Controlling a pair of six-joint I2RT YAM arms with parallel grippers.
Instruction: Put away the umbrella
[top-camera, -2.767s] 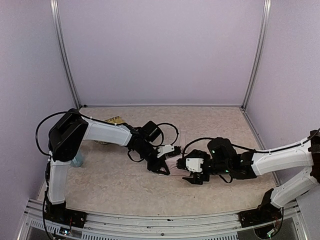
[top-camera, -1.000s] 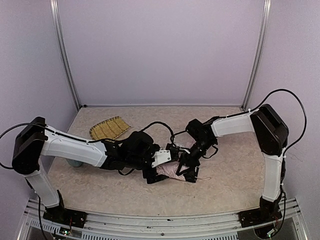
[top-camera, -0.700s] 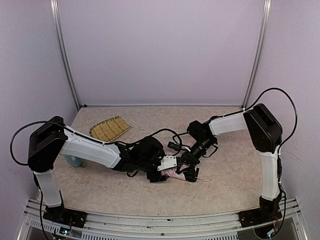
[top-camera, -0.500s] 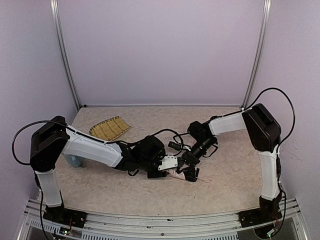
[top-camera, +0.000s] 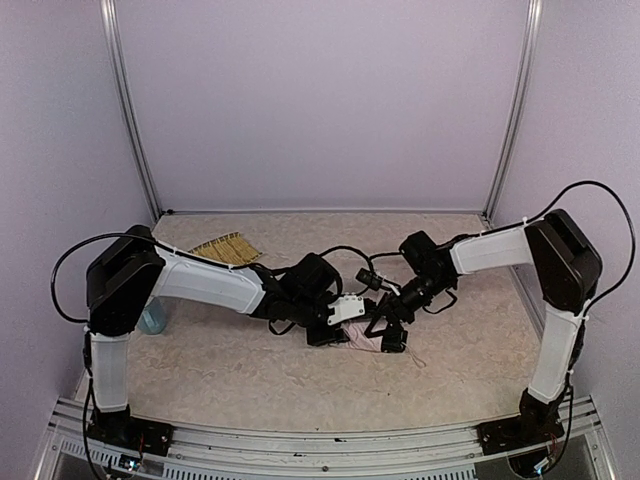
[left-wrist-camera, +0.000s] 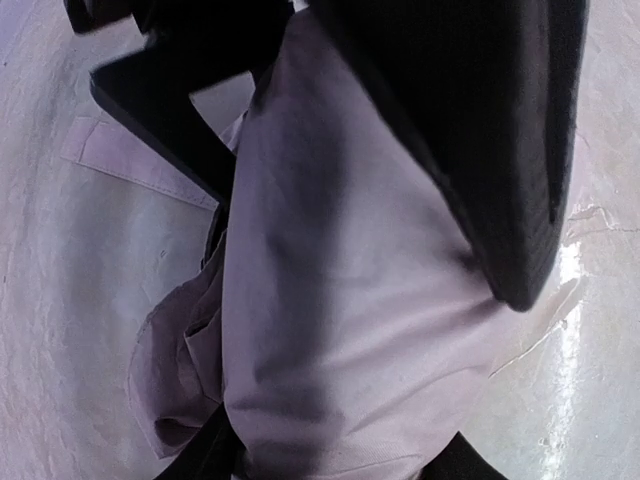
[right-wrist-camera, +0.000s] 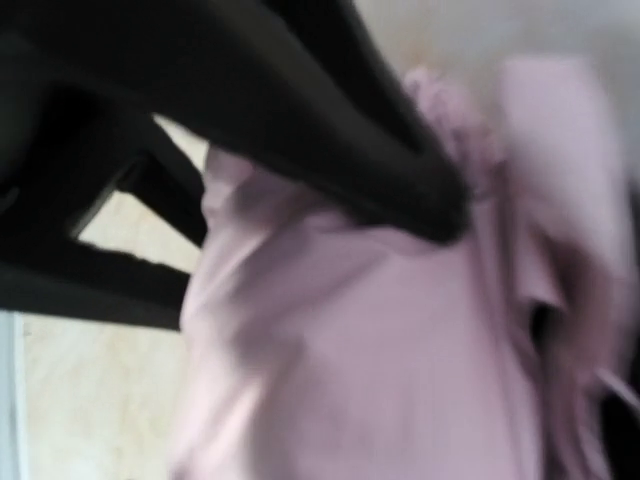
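The woven tray (top-camera: 226, 247), showing only from above, is lying far-left of the umbrella (top-camera: 366, 340) that the left gripper (top-camera: 332, 336) is clasping. The right gripper (top-camera: 392, 336) is blurring close-up; I cannot tell its grasp.

Umbrella (top-camera: 366, 340) pale pink; woven tray (top-camera: 224, 247) straw-yellow; table (top-camera: 450, 372) beige, mottled; walls (top-camera: 320, 100) lilac.

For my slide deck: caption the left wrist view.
Left hand pinching the bunched pale pink umbrella between its black fingers on the speckled table.
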